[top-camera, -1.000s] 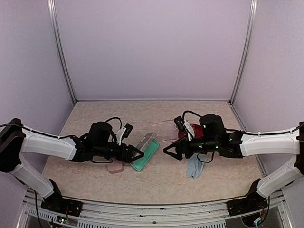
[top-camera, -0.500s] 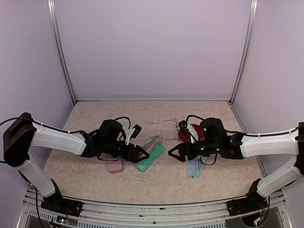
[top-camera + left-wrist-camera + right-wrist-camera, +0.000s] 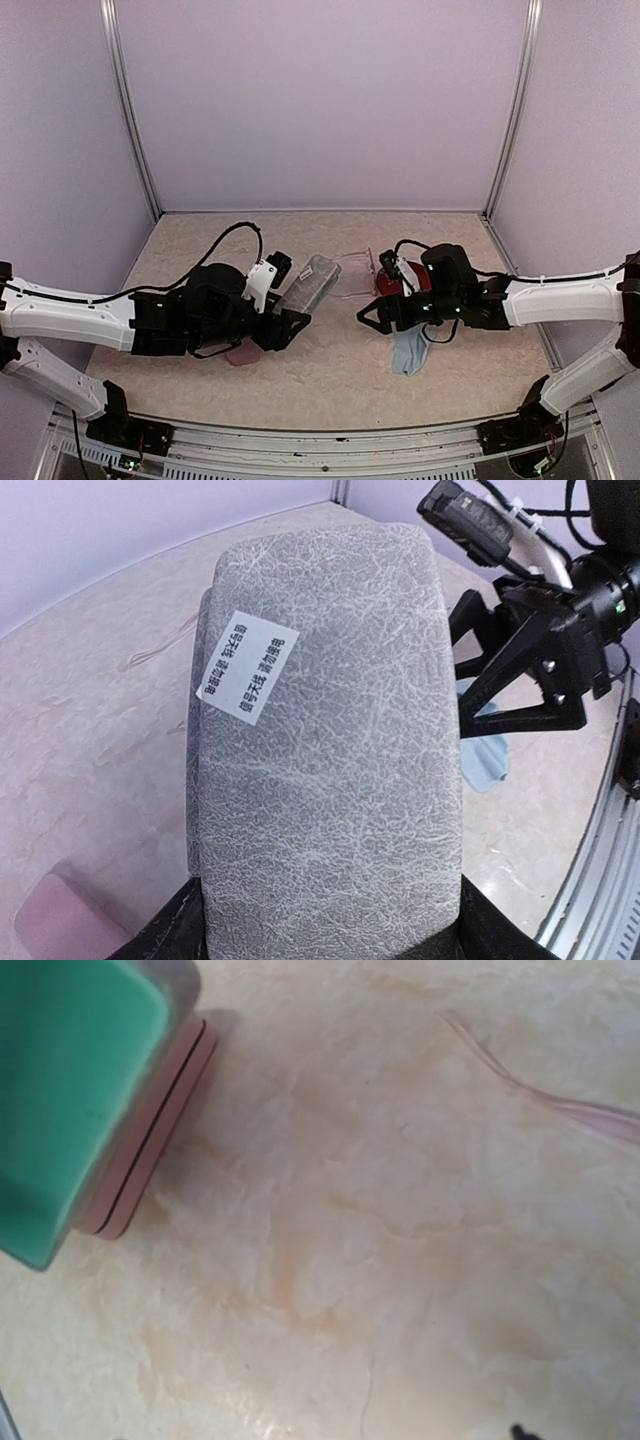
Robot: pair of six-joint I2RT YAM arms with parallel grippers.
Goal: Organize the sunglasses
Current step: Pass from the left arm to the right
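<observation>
My left gripper (image 3: 288, 320) is shut on the near end of a grey case (image 3: 306, 284) with a white label and holds it tilted above the table. The case fills the left wrist view (image 3: 325, 730), and my black fingers (image 3: 165, 938) clamp its sides. Its green lining (image 3: 65, 1090) shows in the right wrist view. The pale clear pair of sunglasses (image 3: 352, 262) lies behind the case, and both slim arms are in view. A red object (image 3: 392, 287) lies partly hidden behind my right arm. My right gripper (image 3: 368, 315) is open and empty, facing the case (image 3: 500, 670).
A pink case (image 3: 240, 354) lies under my left arm; it also shows in the left wrist view (image 3: 55, 925) and the right wrist view (image 3: 150, 1150). A light-blue cloth (image 3: 410, 351) lies below my right gripper. Purple walls enclose the table.
My left gripper took hold of the grey case and lifted it off the table, tilting it so that its grey shell faces up. My right gripper drew back a little to the right.
</observation>
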